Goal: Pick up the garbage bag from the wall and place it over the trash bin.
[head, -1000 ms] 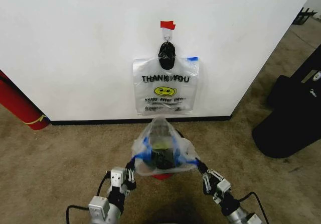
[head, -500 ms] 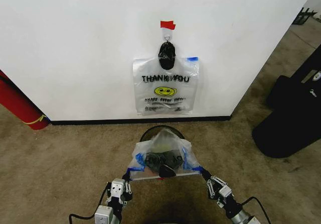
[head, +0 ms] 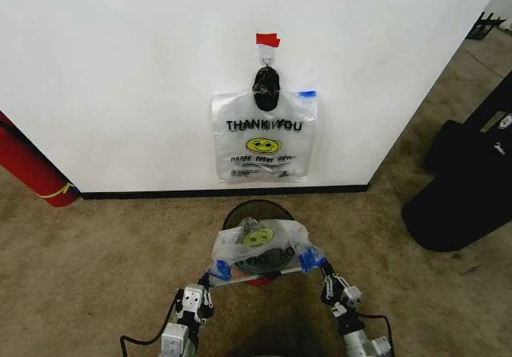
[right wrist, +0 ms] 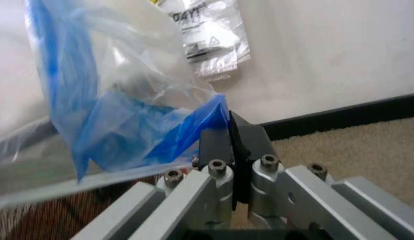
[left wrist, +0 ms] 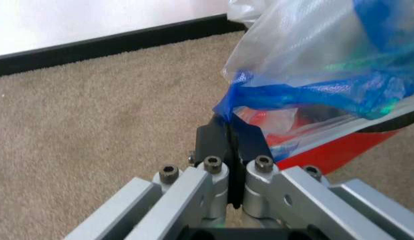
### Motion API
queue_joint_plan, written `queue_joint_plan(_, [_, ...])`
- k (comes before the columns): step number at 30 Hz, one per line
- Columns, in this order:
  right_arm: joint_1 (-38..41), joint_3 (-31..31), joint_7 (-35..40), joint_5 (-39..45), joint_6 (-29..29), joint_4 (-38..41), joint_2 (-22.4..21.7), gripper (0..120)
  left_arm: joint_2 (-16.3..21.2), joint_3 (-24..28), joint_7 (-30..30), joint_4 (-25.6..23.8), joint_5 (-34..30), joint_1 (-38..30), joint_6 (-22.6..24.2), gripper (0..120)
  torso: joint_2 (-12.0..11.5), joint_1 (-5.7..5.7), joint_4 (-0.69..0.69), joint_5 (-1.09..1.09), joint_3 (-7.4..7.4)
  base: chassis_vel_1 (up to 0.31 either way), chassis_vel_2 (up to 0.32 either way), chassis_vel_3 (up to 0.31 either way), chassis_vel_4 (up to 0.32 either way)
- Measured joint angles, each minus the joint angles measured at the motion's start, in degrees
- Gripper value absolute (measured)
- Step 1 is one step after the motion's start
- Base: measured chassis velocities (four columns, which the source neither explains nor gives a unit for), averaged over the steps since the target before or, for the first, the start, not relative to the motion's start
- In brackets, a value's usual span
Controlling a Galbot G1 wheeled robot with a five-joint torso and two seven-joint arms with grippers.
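A translucent garbage bag [head: 260,249] with blue handle strips and a yellow smiley is stretched across the near side of the black mesh trash bin [head: 256,206]. My left gripper [head: 211,276] is shut on its left blue strip, my right gripper [head: 318,266] on the right one. The left wrist view shows my left gripper [left wrist: 232,134] pinching blue plastic of the bag [left wrist: 314,65] beside the bin's red base [left wrist: 347,150]. In the right wrist view my right gripper [right wrist: 228,129] clamps the bag [right wrist: 120,120]. A second "THANK YOU" bag [head: 264,145] hangs on the white wall [head: 120,69].
Red tape [head: 266,39] and a black bunched lump [head: 266,87] sit above the hanging bag. A red cylinder [head: 32,169] leans at the left. A large black case [head: 464,189] stands on the carpet at the right. A black baseboard [head: 160,192] runs along the wall.
Both grippers have dropped lower and pulled apart, bringing the held bag down from a raised peak to lie flatter across the bin's near rim.
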Motion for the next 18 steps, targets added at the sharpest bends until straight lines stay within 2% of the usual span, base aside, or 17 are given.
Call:
queue_joint_plan(11, [3.92,0.29,0.18,5.14,-5.79,-0.39,3.17,0,4.98,-1.15,4.64,0.19,-4.05,-5.24,8.58,0,0.0,0.0,0.0,0.0,0.0,0.0,0.0,0.0,0.0])
queue_joint_plan(18, [4.61,0.33,1.55,5.22,-7.3,-1.32,3.32,0,6.21,-1.13,5.59,-0.26,-4.85,-5.83,11.59,0,0.0,0.0,0.0,0.0,0.0,0.0,0.0,0.0,0.0])
